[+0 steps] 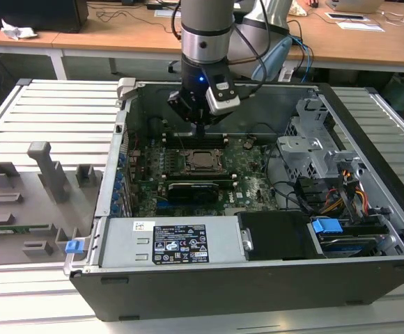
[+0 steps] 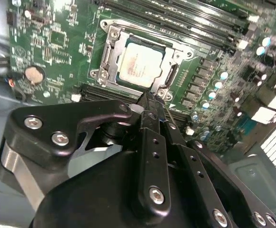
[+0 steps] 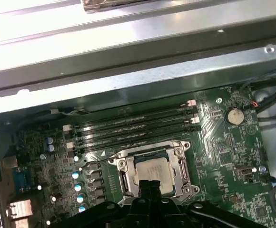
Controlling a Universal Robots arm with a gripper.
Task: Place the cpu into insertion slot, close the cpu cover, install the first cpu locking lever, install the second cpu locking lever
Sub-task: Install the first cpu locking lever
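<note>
The cpu [image 1: 202, 159] lies flat, silver face up, in the insertion slot [image 1: 189, 162] on the green board inside the open computer case. In both wrist views the cpu [image 2: 139, 65] [image 3: 152, 170] shows through the square window of the cpu cover [image 2: 110, 47] [image 3: 181, 164], which lies down over it. A thin wire lever [image 3: 100, 158] sticks out from one side of the socket. My gripper [image 1: 200, 129] hangs just above the socket's far edge, fingers shut together with nothing between them. Its black fingertips [image 2: 148, 100] [image 3: 150, 186] hide the socket's near rim.
Long black memory slots [image 3: 133, 126] run beside the socket, toward the case wall [image 1: 129, 132]. A long black card [image 1: 198, 188] sits in front of it. A metal drive cage [image 1: 313, 149] and cables stand at the exterior view's right, a grey fixture plate [image 1: 28, 202] outside at its left.
</note>
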